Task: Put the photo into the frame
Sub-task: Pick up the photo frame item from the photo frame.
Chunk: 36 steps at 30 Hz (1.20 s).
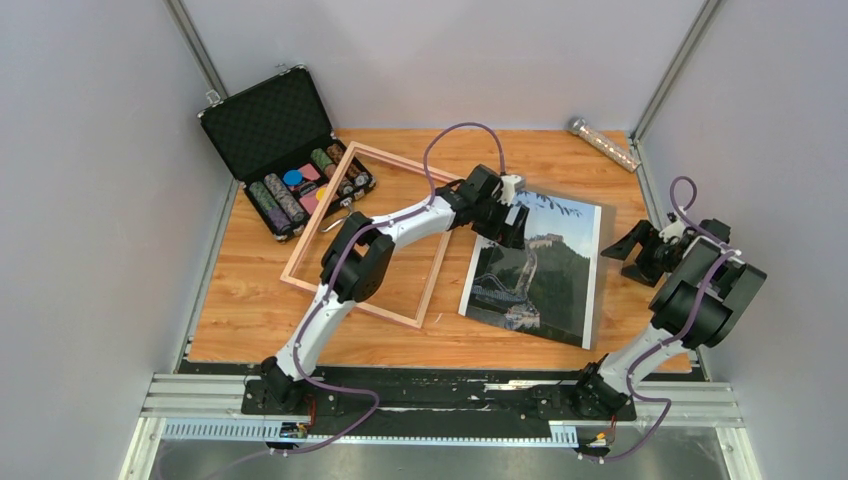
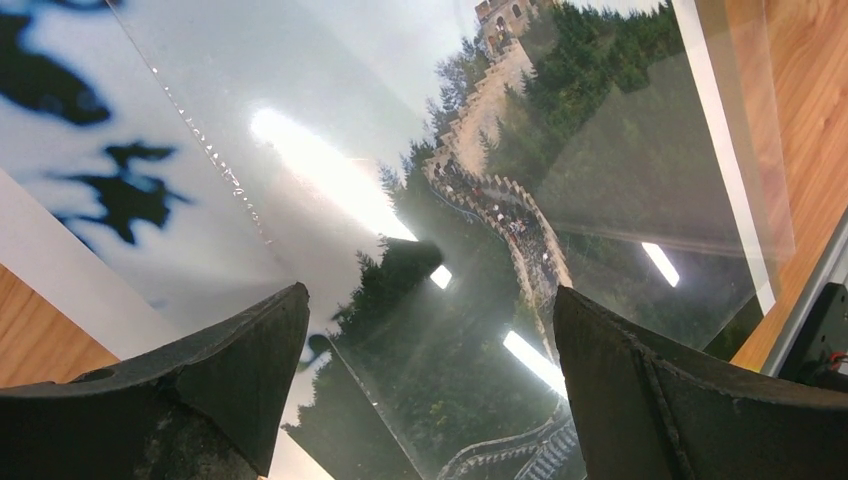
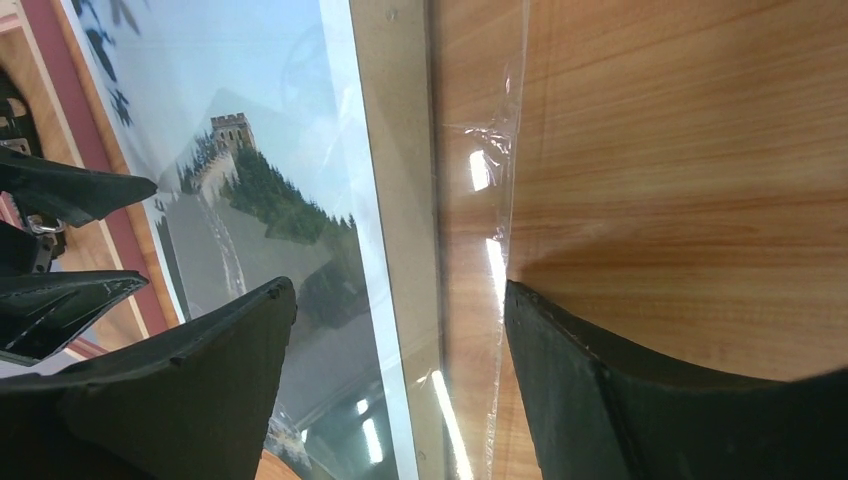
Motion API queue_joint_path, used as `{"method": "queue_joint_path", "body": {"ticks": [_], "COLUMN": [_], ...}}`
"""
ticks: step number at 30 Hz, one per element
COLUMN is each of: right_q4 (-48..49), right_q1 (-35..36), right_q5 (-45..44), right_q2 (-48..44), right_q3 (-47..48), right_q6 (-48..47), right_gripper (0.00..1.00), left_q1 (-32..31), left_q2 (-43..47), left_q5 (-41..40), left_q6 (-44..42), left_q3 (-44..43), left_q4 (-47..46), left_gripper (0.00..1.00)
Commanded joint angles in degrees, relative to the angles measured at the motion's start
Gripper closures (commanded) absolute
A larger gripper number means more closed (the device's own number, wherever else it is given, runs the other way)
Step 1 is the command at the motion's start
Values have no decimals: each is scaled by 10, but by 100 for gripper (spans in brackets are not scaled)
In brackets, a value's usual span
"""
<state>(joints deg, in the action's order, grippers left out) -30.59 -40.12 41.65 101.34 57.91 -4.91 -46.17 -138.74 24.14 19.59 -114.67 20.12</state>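
Wooden frame (image 1: 313, 227) beside photo (image 1: 540, 270); left gripper (image 2: 430, 292) spread over photo

- The frame (image 1: 400, 164) lies on the table (image 1: 250, 300), just left of the photo (image 1: 545, 270).
- The case (image 1: 270, 125) sits behind the frame, at the table's far left corner.
- The left gripper (image 1: 510, 228) hangs over the photo's far left corner.
- The right gripper (image 1: 625, 245) sits off the photo's right edge.

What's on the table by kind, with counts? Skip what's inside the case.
photo: 1
picture frame: 1
clear sheet, lying over the photo: 1
black case, open: 1
silver tube: 1
Total: 5
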Motion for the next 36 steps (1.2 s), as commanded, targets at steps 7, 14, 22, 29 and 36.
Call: {"method": "queue_joint_path", "body": {"ticks": [7, 14, 22, 29, 36], "right_q4": [-18, -34, -68, -88, -105], "right_q1": [3, 3, 0, -5, -8], "right_q5": [73, 162, 236, 263, 285], "right_q2": [21, -18, -56, -62, -43], "right_q3": [6, 23, 40, 42, 49], "right_q6": [3, -2, -17, -43, -75], "right_gripper": [22, 23, 25, 26, 28], "left_q1": [-6, -6, -5, -5, -5], "left_q2": [-15, 17, 36, 38, 37], "left_q5": [31, 36, 20, 17, 20], "left_q6": [29, 25, 12, 9, 8], "left_q3": [16, 61, 91, 99, 102], "left_q4": [-18, -38, -46, -49, -52], "left_gripper": [0, 0, 0, 0, 0]}}
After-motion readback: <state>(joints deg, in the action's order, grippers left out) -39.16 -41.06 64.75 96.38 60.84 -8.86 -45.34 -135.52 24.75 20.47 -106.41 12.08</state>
